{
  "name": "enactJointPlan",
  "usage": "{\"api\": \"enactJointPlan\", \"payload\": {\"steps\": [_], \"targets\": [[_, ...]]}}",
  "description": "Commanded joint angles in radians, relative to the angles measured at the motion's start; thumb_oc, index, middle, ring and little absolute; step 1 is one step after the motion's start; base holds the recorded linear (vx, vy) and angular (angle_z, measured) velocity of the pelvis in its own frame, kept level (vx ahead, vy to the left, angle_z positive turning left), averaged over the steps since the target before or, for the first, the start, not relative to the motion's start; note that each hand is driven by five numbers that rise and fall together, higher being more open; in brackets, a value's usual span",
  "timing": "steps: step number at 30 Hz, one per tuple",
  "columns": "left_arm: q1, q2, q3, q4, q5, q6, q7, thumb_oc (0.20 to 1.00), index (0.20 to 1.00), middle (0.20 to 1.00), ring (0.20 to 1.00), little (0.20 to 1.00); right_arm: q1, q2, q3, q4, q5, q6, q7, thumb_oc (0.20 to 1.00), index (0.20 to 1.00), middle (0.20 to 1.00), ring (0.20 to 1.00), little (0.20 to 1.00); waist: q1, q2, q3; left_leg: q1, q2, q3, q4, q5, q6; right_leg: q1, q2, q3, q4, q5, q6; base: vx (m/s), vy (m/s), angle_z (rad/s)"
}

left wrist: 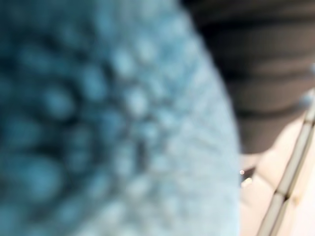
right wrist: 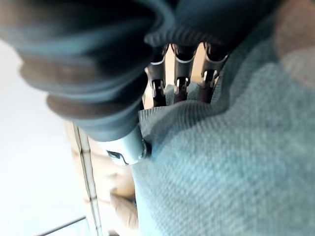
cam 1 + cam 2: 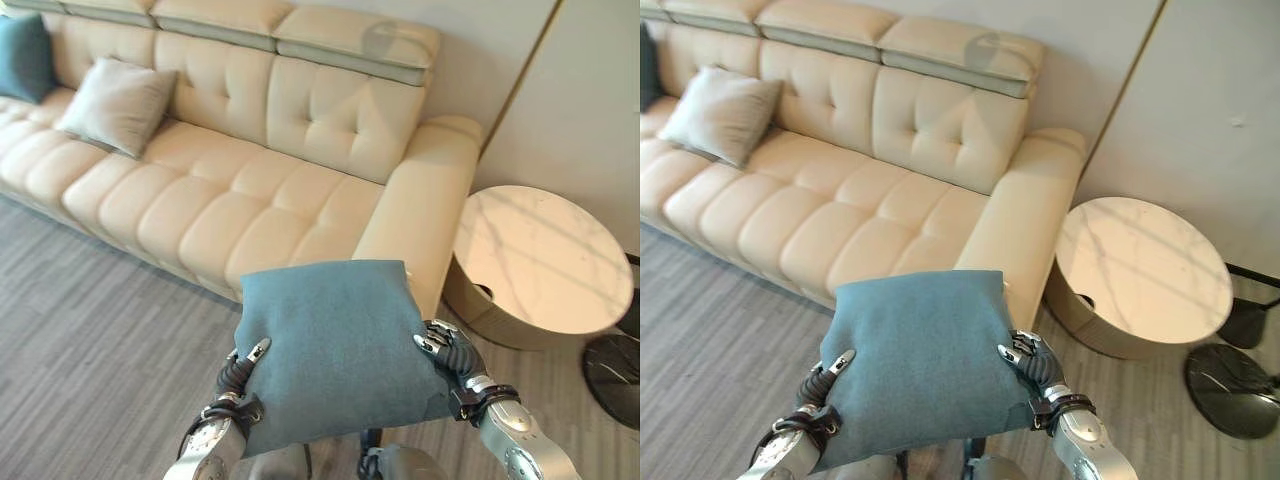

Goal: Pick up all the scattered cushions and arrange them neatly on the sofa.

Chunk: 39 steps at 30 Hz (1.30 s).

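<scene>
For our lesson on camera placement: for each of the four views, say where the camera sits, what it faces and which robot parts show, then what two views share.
Left eye view: head, looking down at the sofa; both arms carry the blue cushion.
Right eye view: same scene; left robot hand, right robot hand, round table.
Left wrist view: pressed against cushion.
Right wrist view: fingers curled on cushion.
Shared: cushion.

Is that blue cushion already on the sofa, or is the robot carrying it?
Carried: the teal cushion is held between the left hand and right hand, in front of the sofa.
</scene>
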Motion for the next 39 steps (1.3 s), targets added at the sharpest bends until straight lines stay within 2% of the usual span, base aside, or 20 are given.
{"api": "enactJointPlan", "payload": {"steps": [1, 2, 4, 12, 14, 15, 17, 18, 19, 21, 22, 24, 25, 27, 30, 32, 34, 36, 38, 39], "targets": [[-0.073, 0.022, -0.038, -0.141, 0.048, -0.067, -0.070, 0.200, 0.200, 0.200, 0.200, 0.200, -0.082, 0.065, 0.077, -0.142, 0.057, -0.082, 0.041, 0.200, 0.200, 0.200, 0.200, 0.200, -0.017, -0.075, -0.052, -0.059, -0.012, 0.115, -0.016, 0.049, -0.032, 0.097, 0.026, -0.097, -0.150, -0.042, 0.093, -0.08, 0.126, 1.08], [-0.078, 0.027, -0.044, -0.140, 0.053, -0.065, -0.073, 0.200, 0.200, 0.200, 0.200, 0.200, -0.089, 0.064, 0.081, -0.149, 0.057, -0.086, 0.038, 0.200, 0.200, 0.200, 0.200, 0.200, -0.019, -0.068, -0.052, -0.052, -0.009, 0.133, -0.073, 0.074, -0.038, 0.092, 0.024, -0.126, -0.164, -0.036, 0.097, -0.08, 0.144, 1.01], [-0.085, 0.033, -0.045, -0.141, 0.061, -0.067, -0.072, 0.200, 0.200, 0.200, 0.200, 0.200, -0.113, 0.066, 0.094, -0.139, 0.055, -0.088, 0.031, 0.200, 0.200, 0.200, 0.200, 0.200, -0.015, -0.068, -0.050, -0.067, -0.013, 0.117, -0.087, 0.075, -0.042, 0.076, 0.018, -0.156, -0.173, -0.016, 0.107, -0.05, 0.180, 1.04], [-0.028, 0.042, -0.019, -0.154, 0.049, -0.077, -0.066, 0.200, 0.200, 0.200, 0.200, 0.200, -0.134, 0.086, 0.135, -0.141, 0.052, -0.080, 0.047, 0.200, 0.200, 0.200, 0.200, 0.200, 0.022, -0.098, -0.050, -0.056, -0.038, 0.117, -0.087, 0.030, -0.018, 0.097, -0.011, -0.163, -0.179, 0.005, 0.141, 0.07, 0.196, 0.20], [-0.051, 0.048, -0.029, -0.152, 0.052, -0.078, -0.057, 0.200, 0.200, 0.200, 0.200, 0.200, -0.137, 0.091, 0.133, -0.140, 0.044, -0.080, 0.041, 0.200, 0.200, 0.200, 0.200, 0.200, 0.028, -0.098, -0.049, -0.050, -0.052, 0.098, -0.087, 0.017, 0.000, 0.085, -0.042, -0.178, -0.087, -0.020, 0.147, 0.11, 0.283, 0.21], [-0.067, 0.054, -0.036, -0.158, 0.057, -0.081, -0.052, 0.200, 0.200, 0.200, 0.200, 0.200, -0.136, 0.095, 0.131, -0.143, 0.040, -0.080, 0.039, 0.200, 0.200, 0.200, 0.200, 0.200, 0.026, -0.092, -0.046, -0.042, -0.066, 0.078, -0.087, 0.006, 0.015, 0.062, -0.068, -0.177, 0.001, -0.037, 0.153, 0.13, 0.329, 0.20], [-0.094, 0.068, -0.051, -0.164, 0.070, -0.087, -0.042, 0.200, 0.200, 0.200, 0.200, 0.200, -0.133, 0.099, 0.132, -0.154, 0.026, -0.081, 0.040, 0.200, 0.200, 0.200, 0.200, 0.200, 0.008, -0.081, -0.036, -0.022, -0.093, 0.028, -0.087, -0.014, 0.042, 0.014, -0.120, -0.152, 0.177, -0.024, 0.160, 0.14, 0.307, 0.51], [-0.104, 0.069, -0.062, -0.163, 0.077, -0.088, -0.038, 0.200, 0.200, 0.200, 0.200, 0.200, -0.134, 0.104, 0.136, -0.149, 0.019, -0.081, 0.036, 0.200, 0.200, 0.200, 0.200, 0.200, -0.005, -0.078, -0.029, -0.014, -0.103, 0.006, -0.087, -0.021, 0.049, -0.013, -0.116, -0.106, 0.227, -0.010, 0.161, 0.11, 0.215, 0.92], [-0.129, 0.073, -0.073, -0.158, 0.092, -0.098, -0.033, 0.200, 0.200, 0.200, 0.200, 0.200, -0.147, 0.120, 0.142, -0.135, 0.025, -0.088, 0.026, 0.200, 0.200, 0.200, 0.200, 0.200, -0.038, -0.072, -0.020, -0.009, -0.104, -0.027, -0.087, -0.025, 0.042, -0.093, -0.027, 0.045, 0.212, -0.042, 0.141, 0.07, 0.119, 0.71], [-0.141, 0.076, -0.068, -0.162, 0.104, -0.101, -0.034, 0.200, 0.200, 0.200, 0.200, 0.200, -0.152, 0.119, 0.141, -0.131, 0.037, -0.090, 0.022, 0.200, 0.200, 0.200, 0.200, 0.200, -0.039, -0.064, -0.015, -0.007, -0.102, -0.030, -0.087, -0.022, 0.039, -0.113, -0.007, 0.071, 0.167, -0.040, 0.137, 0.05, 0.058, 0.73], [-0.146, 0.076, -0.065, -0.164, 0.111, -0.100, -0.035, 0.200, 0.200, 0.200, 0.200, 0.200, -0.153, 0.121, 0.140, -0.135, 0.046, -0.091, 0.018, 0.200, 0.200, 0.200, 0.200, 0.200, -0.040, -0.063, -0.010, -0.010, -0.103, -0.028, -0.087, -0.010, 0.043, -0.131, 0.001, 0.077, 0.132, -0.015, 0.130, 0.07, 0.043, 0.55], [-0.169, 0.074, -0.057, -0.159, 0.140, -0.105, -0.026, 0.200, 0.200, 0.200, 0.200, 0.200, -0.158, 0.126, 0.136, -0.138, 0.061, -0.106, 0.016, 0.200, 0.200, 0.200, 0.200, 0.200, -0.052, -0.068, 0.000, 0.008, -0.114, -0.040, -0.087, -0.020, 0.042, -0.191, 0.051, 0.125, 0.043, 0.036, 0.149, 0.11, 0.017, 0.30], [-0.169, 0.074, -0.057, -0.159, 0.140, -0.105, -0.026, 0.200, 0.200, 0.200, 0.200, 0.200, -0.158, 0.126, 0.136, -0.138, 0.061, -0.106, 0.016, 0.200, 0.200, 0.200, 0.200, 0.200, -0.051, -0.068, -0.001, 0.006, -0.114, -0.039, -0.087, -0.019, 0.042, -0.192, 0.051, 0.126, 0.040, 0.038, 0.149, 0.24, -0.012, 0.21], [-0.209, 0.063, -0.048, -0.153, 0.189, -0.108, -0.027, 0.200, 0.200, 0.200, 0.200, 0.200, -0.171, 0.124, 0.127, -0.148, 0.060, -0.117, 0.016, 0.200, 0.200, 0.200, 0.200, 0.200, -0.050, -0.090, -0.004, 0.050, -0.138, -0.044, -0.087, -0.048, 0.032, -0.183, 0.064, 0.044, -0.147, 0.109, 0.190, 0.36, -0.042, 0.18], [-0.219, 0.058, -0.031, -0.163, 0.222, -0.115, -0.026, 0.200, 0.200, 0.200, 0.200, 0.200, -0.170, 0.123, 0.121, -0.148, 0.056, -0.116, 0.019, 0.200, 0.200, 0.200, 0.200, 0.200, -0.036, -0.096, -0.022, 0.113, -0.145, -0.033, -0.087, -0.092, 0.025, -0.173, 0.061, -0.060, -0.186, 0.109, 0.218, 0.41, -0.050, 0.31], [-0.219, 0.048, -0.022, -0.175, 0.231, -0.117, -0.029, 0.200, 0.200, 0.200, 0.200, 0.200, -0.158, 0.118, 0.111, -0.155, 0.058, -0.117, 0.026, 0.200, 0.200, 0.200, 0.200, 0.200, -0.036, -0.091, -0.044, 0.168, -0.146, -0.039, -0.085, -0.120, 0.023, -0.136, 0.060, -0.081, -0.186, 0.103, 0.204, 0.48, -0.063, -0.05], [-0.213, 0.034, -0.009, -0.179, 0.233, -0.125, -0.020, 0.200, 0.200, 0.200, 0.200, 0.200, -0.159, 0.123, 0.119, -0.148, 0.069, -0.115, 0.033, 0.200, 0.200, 0.200, 0.200, 0.200, -0.035, -0.077, -0.071, 0.201, -0.140, -0.017, -0.053, -0.150, 0.019, -0.096, 0.056, -0.123, -0.179, 0.116, 0.189, 0.50, -0.053, -0.29], [-0.192, 0.020, -0.001, -0.187, 0.218, -0.128, -0.020, 0.200, 0.200, 0.200, 0.200, 0.200, -0.157, 0.115, 0.114, -0.152, 0.075, -0.111, 0.041, 0.200, 0.200, 0.200, 0.200, 0.200, -0.037, -0.046, -0.086, 0.206, -0.125, -0.009, 0.026, -0.124, -0.006, -0.069, 0.049, -0.152, -0.139, 0.086, 0.169, 0.48, -0.057, -0.21], [-0.167, 0.011, 0.008, -0.194, 0.203, -0.130, -0.021, 0.200, 0.200, 0.200, 0.200, 0.200, -0.152, 0.107, 0.116, -0.144, 0.080, -0.109, 0.053, 0.200, 0.200, 0.200, 0.200, 0.200, -0.036, -0.011, -0.105, 0.186, -0.094, 0.018, 0.175, -0.019, -0.073, -0.017, 0.051, -0.178, -0.141, 0.052, 0.142, 0.40, -0.078, -0.10], [-0.167, 0.011, 0.008, -0.194, 0.203, -0.130, -0.021, 0.200, 0.200, 0.200, 0.200, 0.200, -0.152, 0.107, 0.117, -0.144, 0.080, -0.109, 0.053, 0.200, 0.200, 0.200, 0.200, 0.200, -0.037, -0.010, -0.105, 0.184, -0.093, 0.017, 0.179, -0.021, -0.075, -0.017, 0.052, -0.179, -0.142, 0.051, 0.141, 0.37, -0.130, -0.14]]}}
